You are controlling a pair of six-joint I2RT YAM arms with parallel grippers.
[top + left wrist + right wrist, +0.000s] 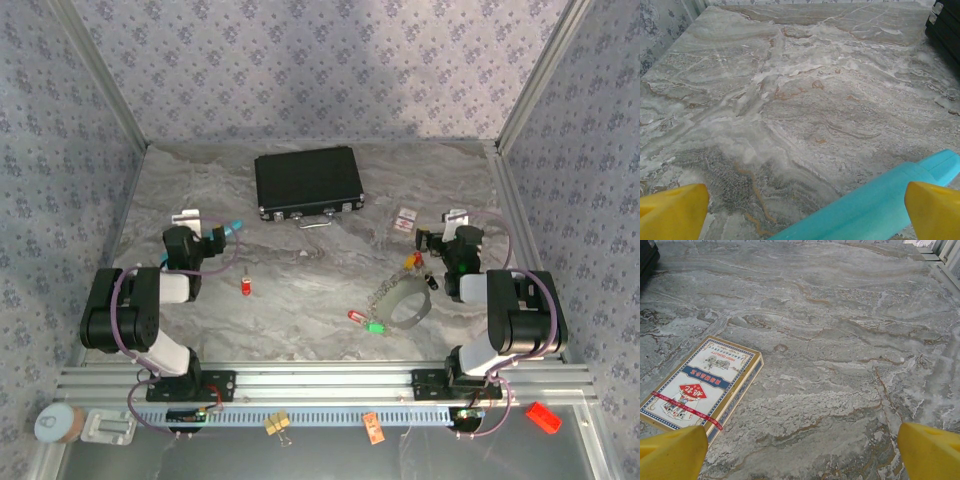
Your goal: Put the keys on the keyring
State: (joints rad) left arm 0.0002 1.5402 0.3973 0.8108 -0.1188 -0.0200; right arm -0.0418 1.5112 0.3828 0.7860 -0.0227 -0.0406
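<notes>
L gripper [805,212] & R gripper [802,452] both released, empty. Keyring [408,303] on bench [310,262]; keys [366,322] just left of it, one small red cylinder [246,286] well left. Risk: teal pen [875,200] right at L gripper, could get grabbed instead.

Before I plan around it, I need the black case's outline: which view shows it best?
Top external: the whole black case is visible, latches on its near side. Left wrist catches a dark corner at its right edge; right wrist, a sliver at top left.
</notes>
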